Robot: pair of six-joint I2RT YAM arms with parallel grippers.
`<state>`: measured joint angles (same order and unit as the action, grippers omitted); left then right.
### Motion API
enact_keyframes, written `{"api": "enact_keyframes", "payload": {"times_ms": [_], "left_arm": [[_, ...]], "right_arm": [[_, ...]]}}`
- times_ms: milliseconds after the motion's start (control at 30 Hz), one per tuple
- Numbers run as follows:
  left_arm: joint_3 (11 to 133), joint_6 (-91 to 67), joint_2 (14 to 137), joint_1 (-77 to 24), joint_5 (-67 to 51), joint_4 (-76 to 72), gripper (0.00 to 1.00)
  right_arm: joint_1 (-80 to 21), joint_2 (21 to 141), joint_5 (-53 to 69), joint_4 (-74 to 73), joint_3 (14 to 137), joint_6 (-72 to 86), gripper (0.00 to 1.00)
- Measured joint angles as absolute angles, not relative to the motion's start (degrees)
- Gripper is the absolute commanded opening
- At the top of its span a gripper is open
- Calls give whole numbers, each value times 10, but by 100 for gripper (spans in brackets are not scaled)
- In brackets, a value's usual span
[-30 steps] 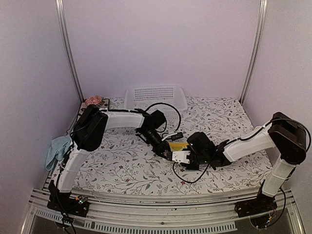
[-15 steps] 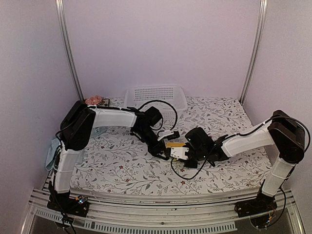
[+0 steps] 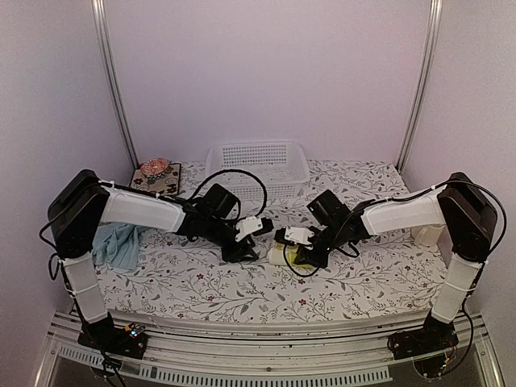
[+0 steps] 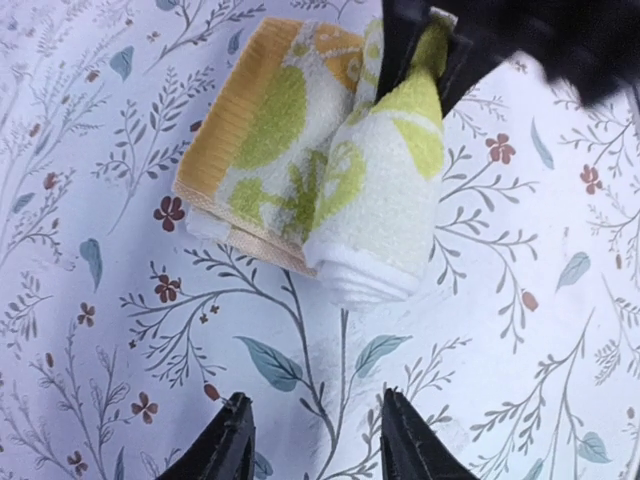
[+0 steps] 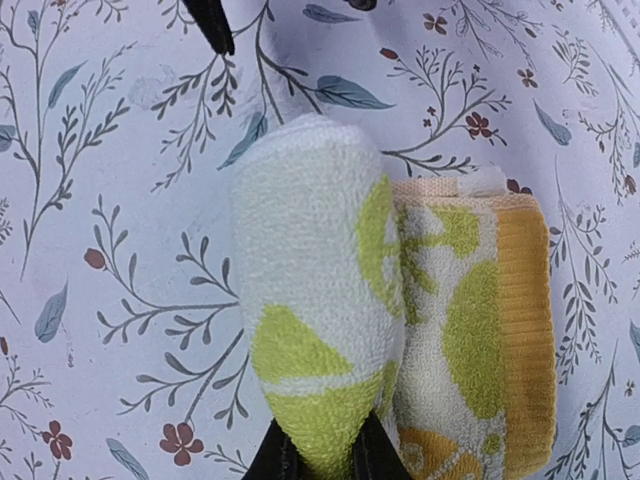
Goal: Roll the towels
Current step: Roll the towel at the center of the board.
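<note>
Between the left pincer [image 4: 317,438], its jaws apart with nothing in the gap, and the rolled yellow-green towel [image 4: 350,190] lay a strip of bare counter [image 4: 120,330], wide enough to pass through. The right pincer [image 5: 320,455], clamped on the roll's far end, blocked any approach from that side. The white basket [image 3: 258,161] closed off the back of the counter. The pale blue towel [image 3: 118,246] lay well apart to the left, partly under the left arm.

Seen from above, yellow-green towel [image 3: 276,254] mostly hidden under right claw [image 3: 294,258], blue towel [image 3: 119,246] partly behind left arm [image 3: 141,211] — shape unclear.
</note>
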<state>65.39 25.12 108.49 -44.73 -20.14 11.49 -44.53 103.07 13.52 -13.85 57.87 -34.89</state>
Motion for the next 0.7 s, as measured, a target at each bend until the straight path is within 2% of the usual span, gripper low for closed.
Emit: {"api": "enact_keyframes", "payload": {"times_ms": [167, 400, 700], "left_arm": [[560, 300, 1037, -476, -144, -6, 43], [476, 367, 1010, -507, -121, -143, 43], [452, 437, 1010, -544, -96, -224, 43]], "right_arm": [[-431, 1066, 196, -189, 629, -324, 12], [-404, 1105, 282, -244, 676, -298, 15], [-374, 1173, 365, -338, 766, -271, 15]]}}
